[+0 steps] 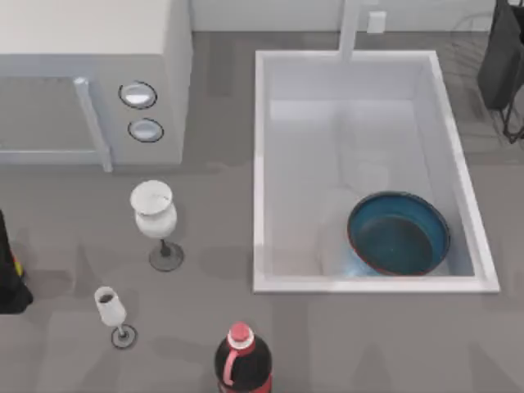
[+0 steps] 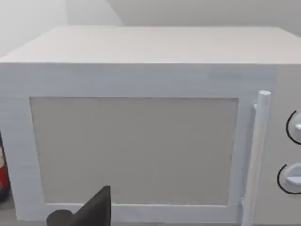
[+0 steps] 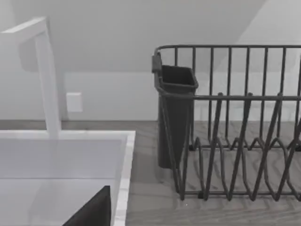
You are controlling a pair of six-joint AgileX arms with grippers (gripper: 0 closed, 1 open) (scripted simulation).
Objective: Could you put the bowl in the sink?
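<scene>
Right arm (image 1: 501, 65) sitting parked at approx 2 o'clock on the table edge, beside the dish rack (image 3: 235, 122); jaw state: cannot tell. Left arm (image 1: 6, 278) idling at 9 o'clock, jaws also not readable. Bowl (image 1: 399, 233) lying approx 7 o'clock from right arm, nearer it than left, resting upright, mouth up, inside sink (image 1: 262, 164) at its 5 o'clock corner. Round, so no long axis. Looking done, probably.
</scene>
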